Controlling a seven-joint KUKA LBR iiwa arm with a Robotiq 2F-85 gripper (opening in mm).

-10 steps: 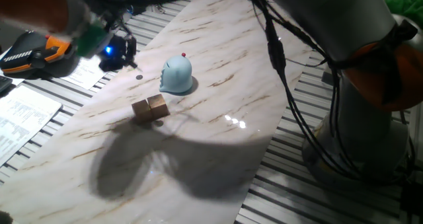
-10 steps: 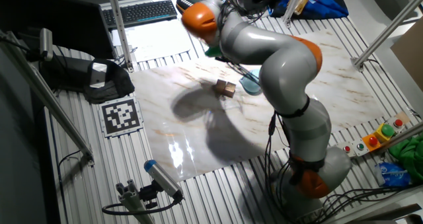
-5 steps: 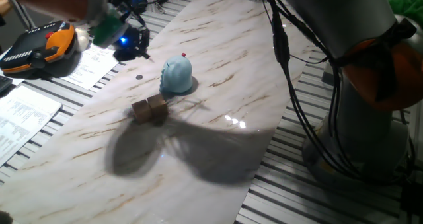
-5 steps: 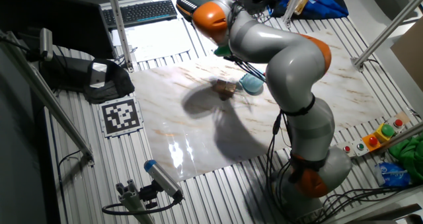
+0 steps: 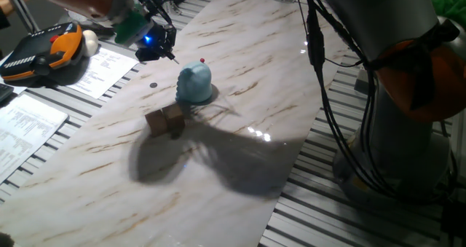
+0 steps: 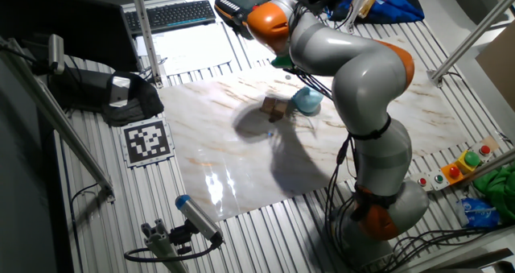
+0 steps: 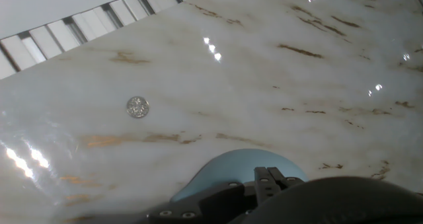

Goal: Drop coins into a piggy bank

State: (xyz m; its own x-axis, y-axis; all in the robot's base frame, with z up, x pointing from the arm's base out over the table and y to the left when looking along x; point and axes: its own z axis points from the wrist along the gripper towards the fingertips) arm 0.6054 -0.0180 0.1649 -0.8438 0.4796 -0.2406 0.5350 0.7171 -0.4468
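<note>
The light blue piggy bank (image 5: 194, 84) with its red knob (image 5: 202, 60) stands mid-table, and it also shows in the other fixed view (image 6: 306, 101) and at the bottom of the hand view (image 7: 231, 169). One small round coin (image 5: 153, 85) lies flat on the marble to its left, apart from it, and shows clearly in the hand view (image 7: 137, 107). My gripper (image 5: 169, 52) hangs above the table just left of and above the bank. In the hand view its fingertips (image 7: 263, 178) stand together over the bank. No coin shows between them.
Two tan wooden cubes (image 5: 166, 120) sit touching each other just in front of the bank. An orange and black pendant (image 5: 44, 52) and papers (image 5: 25, 119) lie off the table's left edge. A keyboard (image 6: 173, 14) lies behind. The arm's cables (image 5: 320, 65) hang at the right.
My gripper has moved rightward to just beside the piggy bank. Its shadow has slid the same way. Bank, cubes and coin have not moved.
</note>
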